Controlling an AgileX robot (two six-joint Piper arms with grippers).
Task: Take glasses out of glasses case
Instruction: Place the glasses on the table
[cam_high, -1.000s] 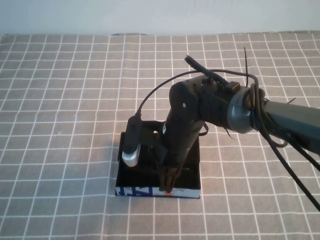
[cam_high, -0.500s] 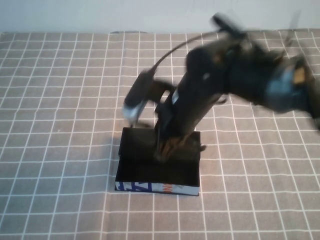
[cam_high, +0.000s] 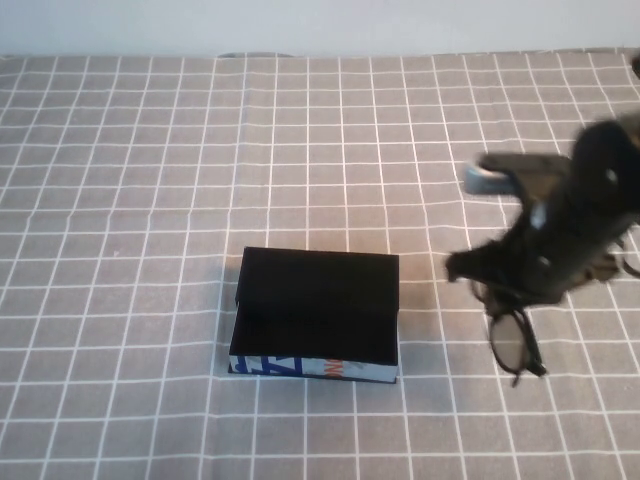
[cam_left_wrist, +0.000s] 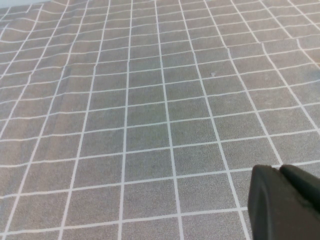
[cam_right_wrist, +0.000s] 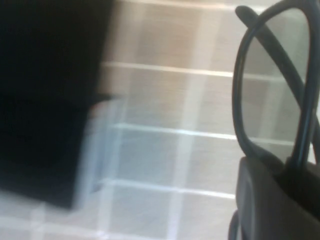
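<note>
Jaws of right gripper (cam_high: 500, 298) clamp glasses (cam_high: 515, 340); left gripper (cam_left_wrist: 285, 202) over cloth.

Woven-looking checked cloth (cam_high: 150, 180); matt black glasses case (cam_high: 318, 300); seemingly glossy plastic glasses (cam_high: 512, 340).

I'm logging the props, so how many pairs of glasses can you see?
1. The glasses hang from the right claw, above the checked tablecloth, to the right of the open glasses case. The left claw is over bare cloth.
</note>
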